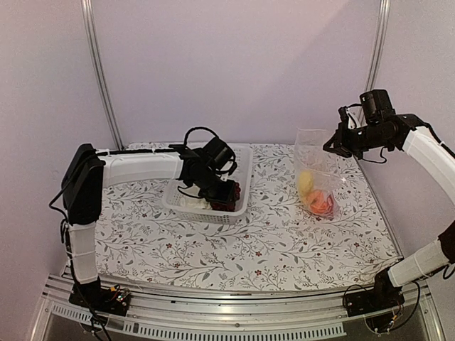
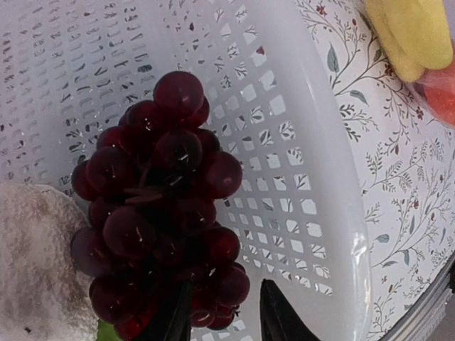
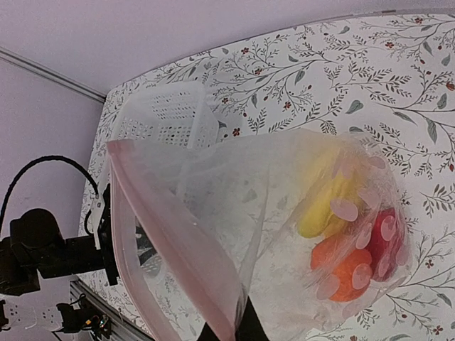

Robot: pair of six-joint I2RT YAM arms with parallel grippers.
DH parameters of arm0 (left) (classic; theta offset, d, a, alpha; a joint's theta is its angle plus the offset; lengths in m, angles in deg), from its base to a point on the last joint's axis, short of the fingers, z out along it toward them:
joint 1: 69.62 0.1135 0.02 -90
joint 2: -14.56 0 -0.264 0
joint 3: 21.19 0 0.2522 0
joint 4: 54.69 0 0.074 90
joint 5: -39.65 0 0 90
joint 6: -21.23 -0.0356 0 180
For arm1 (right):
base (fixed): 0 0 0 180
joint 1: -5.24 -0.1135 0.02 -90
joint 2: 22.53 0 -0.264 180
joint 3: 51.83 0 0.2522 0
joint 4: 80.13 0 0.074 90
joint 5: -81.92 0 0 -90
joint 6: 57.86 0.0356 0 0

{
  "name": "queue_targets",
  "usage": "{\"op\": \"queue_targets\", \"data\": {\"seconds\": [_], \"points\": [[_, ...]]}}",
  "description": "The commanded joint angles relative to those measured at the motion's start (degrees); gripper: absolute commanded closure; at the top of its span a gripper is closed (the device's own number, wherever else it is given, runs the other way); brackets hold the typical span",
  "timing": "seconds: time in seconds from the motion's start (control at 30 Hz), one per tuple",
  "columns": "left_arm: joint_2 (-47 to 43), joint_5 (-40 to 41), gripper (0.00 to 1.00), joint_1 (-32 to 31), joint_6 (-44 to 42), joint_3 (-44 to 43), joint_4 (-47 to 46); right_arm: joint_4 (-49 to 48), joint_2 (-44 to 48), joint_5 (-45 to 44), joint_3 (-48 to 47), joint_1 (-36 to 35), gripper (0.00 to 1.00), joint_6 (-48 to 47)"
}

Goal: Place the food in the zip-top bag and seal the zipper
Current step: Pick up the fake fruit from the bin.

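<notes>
Grapes (image 2: 160,213) lie inside the basket (image 2: 313,142), with the left tool (image 2: 224,302) apart astride their lower end; it should close gently around the bunch's core. The right tool (image 1: 334,145), clamped on the bag (image 1: 313,150) to the right of the basket, should hold its mouth wide.

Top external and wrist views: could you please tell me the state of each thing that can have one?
zip-top bag: held upright, mouth open, unsealed, partly filled.
right end effector: shut on the bag's rim.
left end effector: open, straddling the grape bunch.
basket: upright, holding the grape bunch and cauliflower.
</notes>
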Motion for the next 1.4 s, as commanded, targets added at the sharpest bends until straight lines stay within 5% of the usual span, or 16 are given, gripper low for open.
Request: {"op": "queue_targets", "data": {"seconds": [0.0, 0.23, 0.4, 0.87, 1.37], "points": [[1.9, 2.0, 0.68, 1.4, 1.3, -1.5, 1.3, 0.3, -0.4, -0.1, -0.3, -0.1, 1.00, -0.7], [1.6, 1.5, 0.93, 1.7, 0.0, -3.2, 0.0, 0.3, -0.2, 0.1, 0.4, -0.2, 1.00, -0.2], [-1.7, 1.9, 1.00, 1.7, -0.7, -3.4, 0.2, 0.3, -0.3, -0.3, 0.1, -0.6, 1.00, -0.2], [-12.2, 4.1, 1.00, 1.7, -6.6, -12.9, 0.7, 0.4, -2.1, -1.5, -2.4, -3.3, 1.00, -0.2], [-9.4, 2.6, 1.00, 1.6, -3.8, -36.2, -7.5, 0.0, -7.0, -1.3, -5.8, -6.5, 1.00, -1.1]]}}
